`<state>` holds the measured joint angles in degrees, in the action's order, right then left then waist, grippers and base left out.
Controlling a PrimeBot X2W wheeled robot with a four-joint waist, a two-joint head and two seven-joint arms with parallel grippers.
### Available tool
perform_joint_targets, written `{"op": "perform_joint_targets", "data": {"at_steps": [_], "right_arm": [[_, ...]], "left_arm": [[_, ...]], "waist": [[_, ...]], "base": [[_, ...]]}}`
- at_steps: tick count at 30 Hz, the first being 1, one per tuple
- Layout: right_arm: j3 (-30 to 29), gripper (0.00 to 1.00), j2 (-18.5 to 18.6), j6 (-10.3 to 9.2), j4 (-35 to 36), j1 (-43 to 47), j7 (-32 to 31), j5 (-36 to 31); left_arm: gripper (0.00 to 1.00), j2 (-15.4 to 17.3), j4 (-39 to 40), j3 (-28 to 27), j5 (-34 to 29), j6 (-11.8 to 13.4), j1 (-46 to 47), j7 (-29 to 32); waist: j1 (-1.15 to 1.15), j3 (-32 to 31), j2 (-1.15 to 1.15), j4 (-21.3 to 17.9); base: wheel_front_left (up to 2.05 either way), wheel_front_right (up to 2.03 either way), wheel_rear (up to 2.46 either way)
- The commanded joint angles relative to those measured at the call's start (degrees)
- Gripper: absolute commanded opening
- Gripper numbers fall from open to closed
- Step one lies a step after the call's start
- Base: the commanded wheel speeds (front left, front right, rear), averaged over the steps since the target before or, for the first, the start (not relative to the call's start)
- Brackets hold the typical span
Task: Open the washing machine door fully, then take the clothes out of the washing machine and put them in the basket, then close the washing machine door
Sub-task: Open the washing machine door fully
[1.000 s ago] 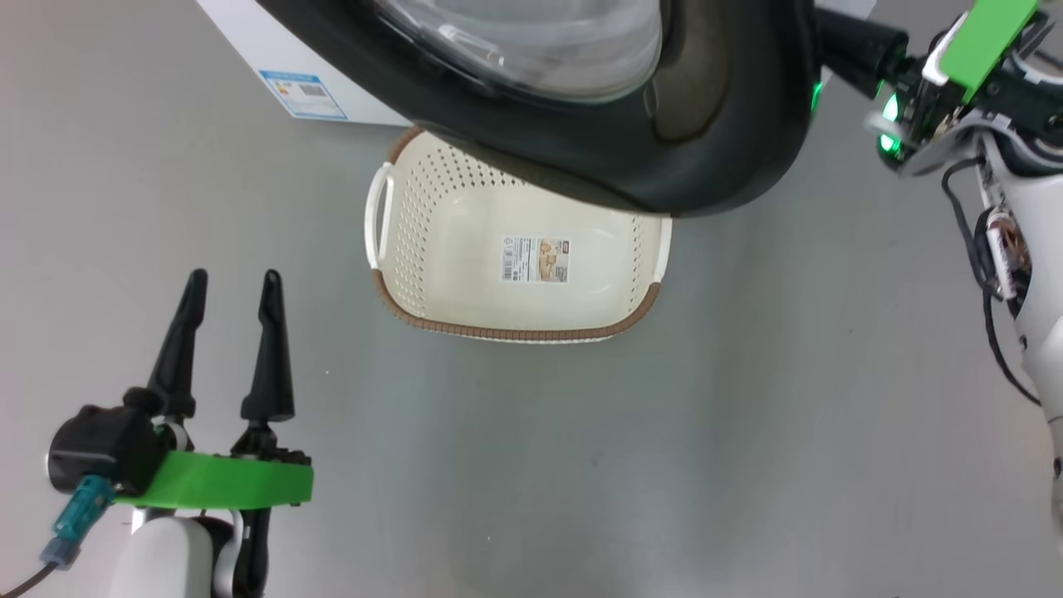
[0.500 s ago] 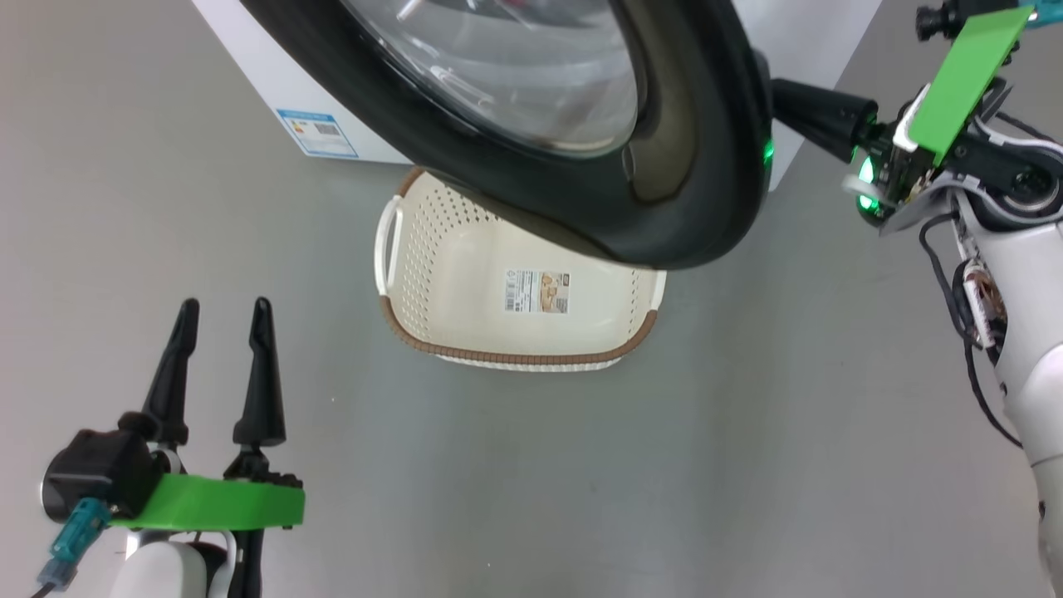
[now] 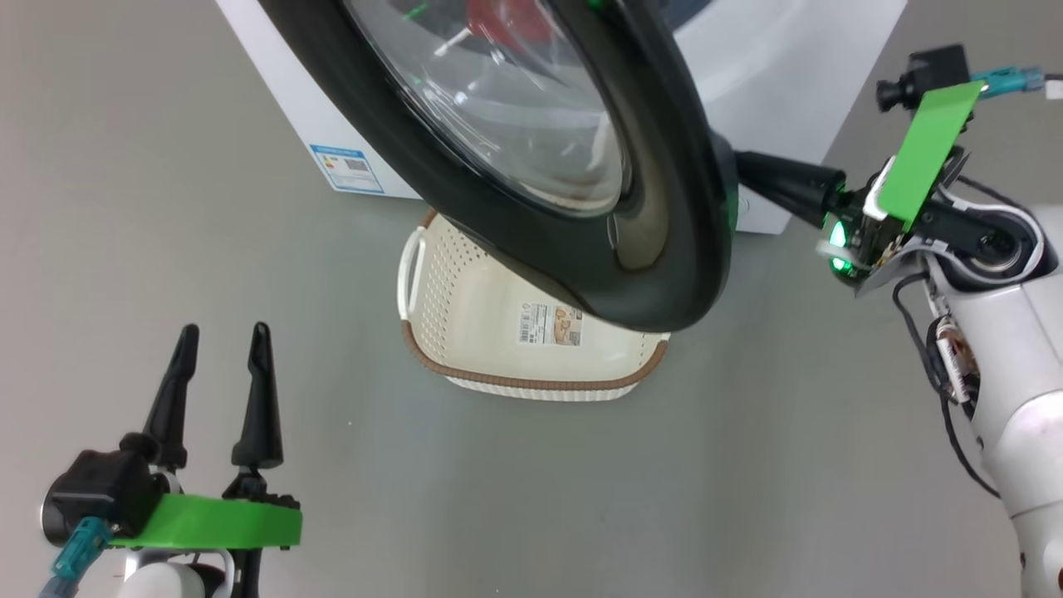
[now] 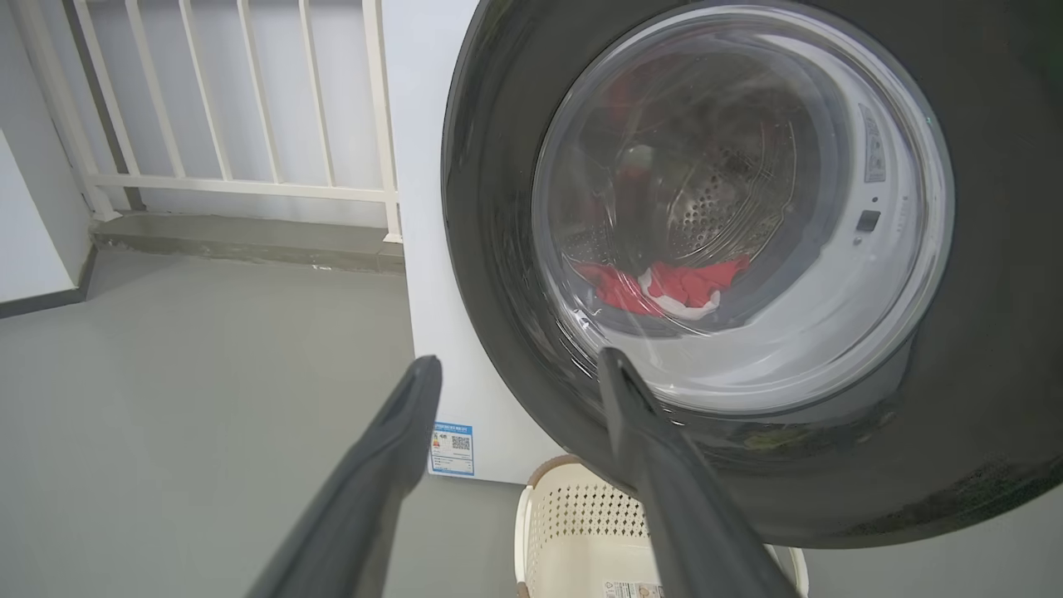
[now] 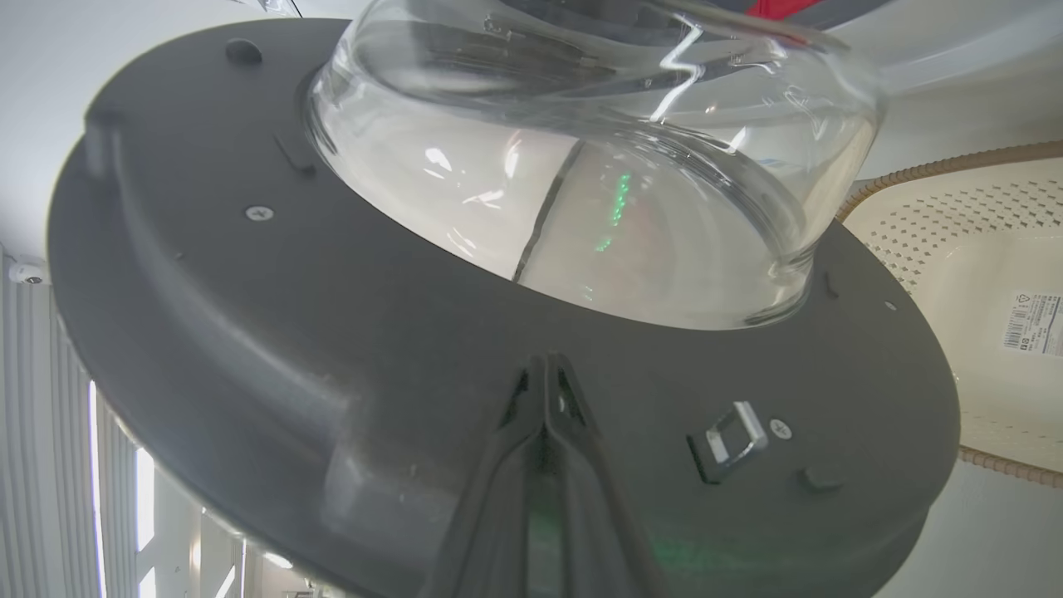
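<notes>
So the right claw point(image 5: 546, 365) is pinched together, poking the door point(image 3: 664, 249) from inside to swing it wide. The left claw point(image 3: 222, 332) is apart and idle, with the basket point(image 3: 531, 384) parked underneath for the clothes point(image 4: 664, 286).

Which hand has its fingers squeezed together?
The right hand: its two dark fingers are shut tight together, tips against the washing machine door. The left hand holds its fingers wide apart.

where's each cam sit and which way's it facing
head: high, looking down at basket and washing machine door; open left claw lower left, right claw right.
left wrist: behind left claw, facing door's front, clothes behind glass.
right wrist: behind shut right claw, facing door's inner side.
shared: door and basket, all three.
</notes>
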<state>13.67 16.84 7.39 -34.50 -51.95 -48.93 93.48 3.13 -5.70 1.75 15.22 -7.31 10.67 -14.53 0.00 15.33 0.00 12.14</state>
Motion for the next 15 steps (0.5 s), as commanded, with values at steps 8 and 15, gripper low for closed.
{"op": "perform_joint_targets", "data": {"at_steps": [8, 15], "right_arm": [[1.1, 0.0, -1.9, 0.1, 3.2, 3.4, -1.6, 0.7], [1.6, 0.0, -2.5, 0.1, 3.8, 5.1, -2.0, 0.5]], "left_arm": [[1.0, 1.5, 0.7, -2.3, -0.9, -0.2, -1.6, -0.5], [1.0, 1.4, 0.6, -2.5, -1.1, -0.2, -2.3, -0.5]], "waist": [[0.0, -2.4, 0.0, 1.8], [0.0, -3.4, 0.0, 2.8]], "base": [[0.0, 0.0, 0.0], [0.0, 0.0, 0.0]]}}
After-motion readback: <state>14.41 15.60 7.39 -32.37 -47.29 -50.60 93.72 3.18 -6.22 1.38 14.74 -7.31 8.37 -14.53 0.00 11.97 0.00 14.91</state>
